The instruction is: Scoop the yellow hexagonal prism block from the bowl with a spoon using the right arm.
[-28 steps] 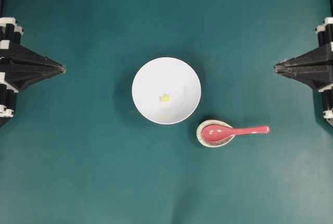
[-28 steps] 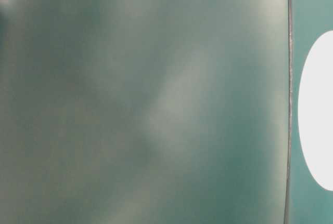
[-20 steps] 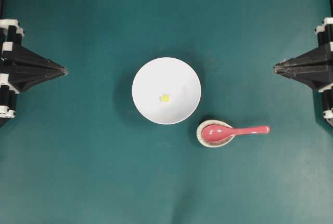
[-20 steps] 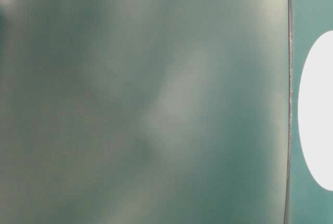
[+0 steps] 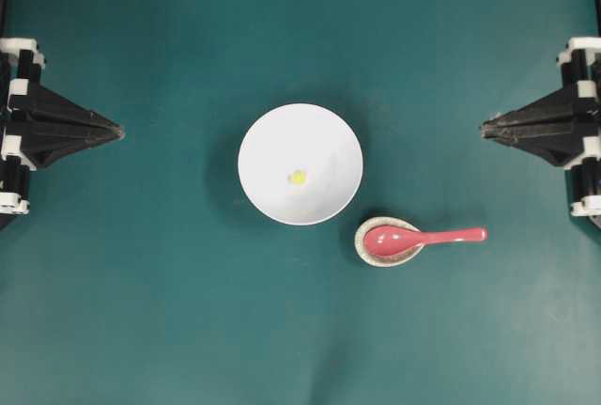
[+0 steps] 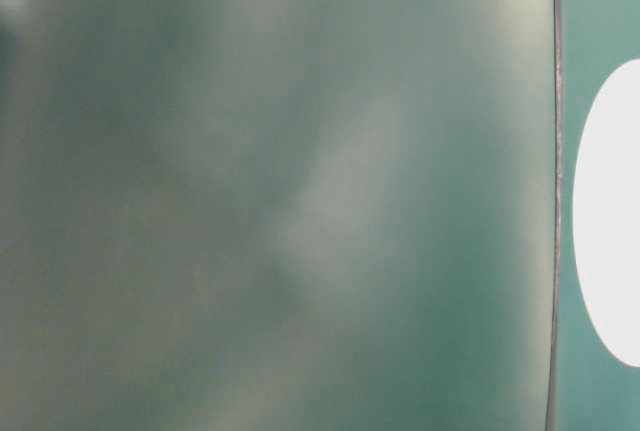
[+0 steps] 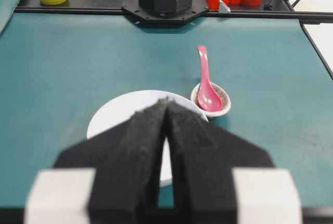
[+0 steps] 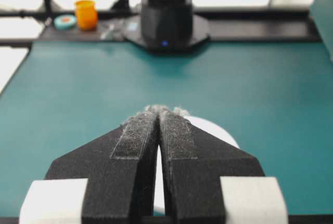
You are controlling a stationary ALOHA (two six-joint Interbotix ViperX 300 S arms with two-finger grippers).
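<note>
Overhead view shows the yellow hexagonal prism block (image 5: 298,177) lying on the floor of the white bowl (image 5: 272,132), a touch below the dish's middle, with nothing touching it. That bowl sits near the centre of the teal bench (image 5: 169,311). Just beside it, down and to the right, the pink-red spoon (image 5: 413,238) rests with its oval head in a small speckled spoon rest (image 5: 361,240), and its handle points out level toward the right side of the bench. Bowl and spoon rest stand close but apart.

At the right edge the right claw (image 5: 485,128) points inward toward the bowl, its two fingers drawn together to a single tip and holding nothing; it is well apart from both spoon and bowl. The right wrist view confirms it: the padded fingers (image 8: 135,135) meet at the tip, and a slice of the white bowl (image 8: 216,130) shows beyond them. At the left edge the left claw (image 5: 118,131) mirrors it, also pinched closed and empty, well clear of the bowl.

From the left wrist view, the closed fingers (image 7: 143,130) cover part of the bowl (image 7: 119,109), and the spoon (image 7: 205,86) sits in its rest (image 7: 223,102) beyond. The block is hidden there.

The table-level view is a blurred teal wash with a white oval at its right edge; little can be read from it.
</note>
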